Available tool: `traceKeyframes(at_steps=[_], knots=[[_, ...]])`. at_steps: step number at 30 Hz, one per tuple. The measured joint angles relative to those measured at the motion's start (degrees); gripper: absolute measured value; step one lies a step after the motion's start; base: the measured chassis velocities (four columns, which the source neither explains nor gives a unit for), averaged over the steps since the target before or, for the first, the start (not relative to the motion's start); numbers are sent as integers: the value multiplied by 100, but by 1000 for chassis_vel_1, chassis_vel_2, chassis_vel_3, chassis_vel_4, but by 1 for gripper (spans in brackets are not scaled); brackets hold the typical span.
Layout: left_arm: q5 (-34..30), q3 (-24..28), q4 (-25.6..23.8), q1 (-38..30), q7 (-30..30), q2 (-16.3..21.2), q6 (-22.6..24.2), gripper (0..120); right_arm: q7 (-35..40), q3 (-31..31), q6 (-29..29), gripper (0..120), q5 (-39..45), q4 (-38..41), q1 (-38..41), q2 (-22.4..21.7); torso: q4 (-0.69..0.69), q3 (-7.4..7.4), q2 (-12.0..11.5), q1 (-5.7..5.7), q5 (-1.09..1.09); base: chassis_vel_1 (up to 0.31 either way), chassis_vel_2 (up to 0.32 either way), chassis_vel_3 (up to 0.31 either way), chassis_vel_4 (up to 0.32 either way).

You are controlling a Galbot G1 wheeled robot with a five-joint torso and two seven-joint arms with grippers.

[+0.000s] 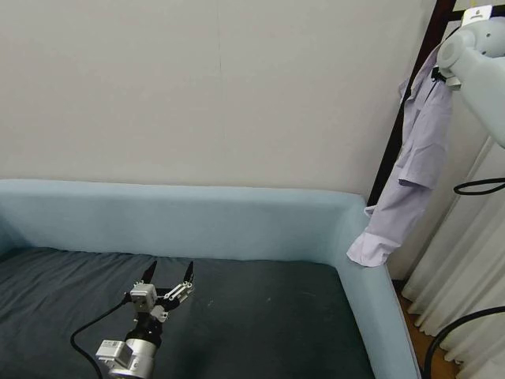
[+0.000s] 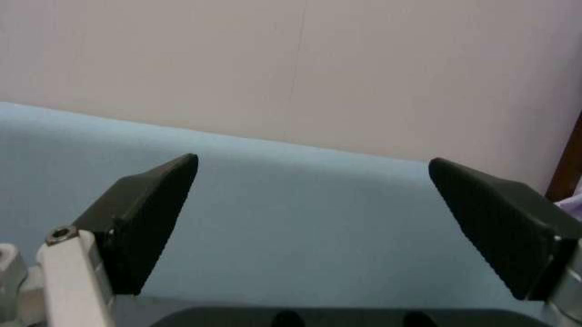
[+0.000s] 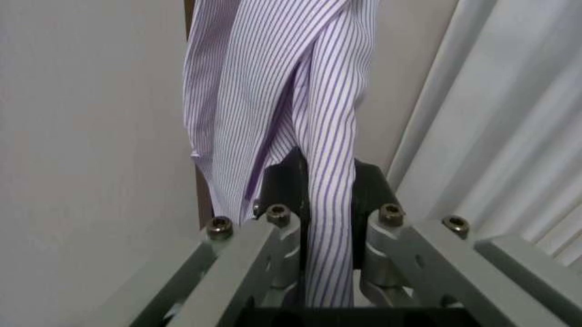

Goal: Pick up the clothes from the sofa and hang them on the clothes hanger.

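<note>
Shirt [image 3: 272, 68] clamped in right tool [image 3: 328, 194] | left tool [image 1: 170, 275] spread above sofa [image 1: 197, 223]

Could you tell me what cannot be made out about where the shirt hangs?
Head view: top of the shirt and what it hangs from, hidden behind the right arm and cut by the edge.
Right wrist view: right gripper shut on the shirt; its upper end cut off.
</note>
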Motion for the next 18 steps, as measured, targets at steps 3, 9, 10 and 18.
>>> traceKeyframes(at_steps=[3, 9, 10, 18], knots=[[1, -1, 0, 7, 0, -5, -16, 100, -144, -6, 0, 7, -156, -19, 1, -21, 2, 0, -1, 0, 0, 0, 0, 0, 0], [0, -37, 12, 2, -1, -3, -44, 100, -690, 133, 2, 22, -905, 359, -184, -264, 1, 1, 0, 1, 3, 0, 0, 0, 0], [0, -40, 19, 1, -2, -17, -45, 100, -768, 190, 23, 26, -1074, 479, -237, -327, 1, 1, -1, 1, 3, 0, 0, 0, 0], [27, -36, 30, 37, -10, -141, -56, 100, -674, 682, 161, 53, -1576, 1474, -577, -657, 0, 1, -2, 1, 3, 0, 0, 0, 0]])
